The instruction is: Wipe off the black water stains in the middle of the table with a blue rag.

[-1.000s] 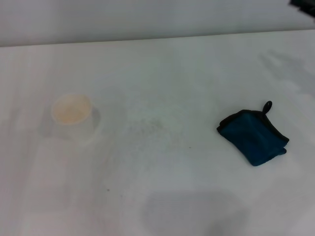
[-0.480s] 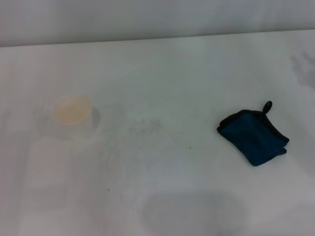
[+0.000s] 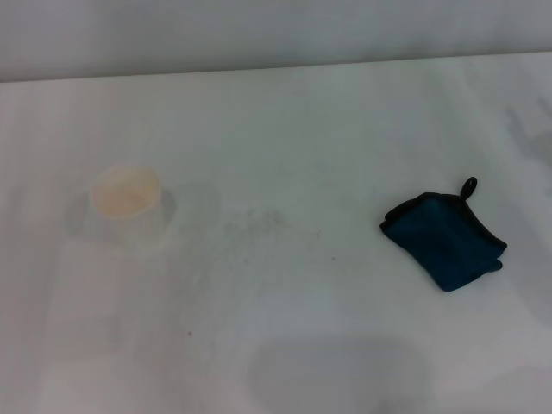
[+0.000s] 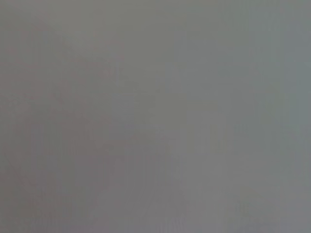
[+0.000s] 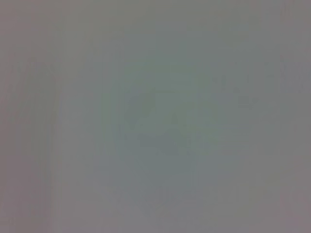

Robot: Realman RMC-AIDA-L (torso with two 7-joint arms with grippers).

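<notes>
The blue rag [image 3: 444, 240] lies folded on the right side of the white table [image 3: 285, 129] in the head view, its small black loop pointing toward the far edge. No black water stains show on the table; only faint grey speckles [image 3: 257, 221] mark its middle. Neither gripper appears in the head view. Both wrist views are plain grey with nothing to make out.
A white paper cup [image 3: 128, 205] stands upright on the left side of the table. A tiny dark dot [image 3: 333, 257] sits between the speckles and the rag. A soft shadow [image 3: 336, 375] lies on the near edge.
A dark piece at the far right corner of the head view has gone out of sight, and the shadow near the right edge has shrunk. Rag and cup have not moved.
</notes>
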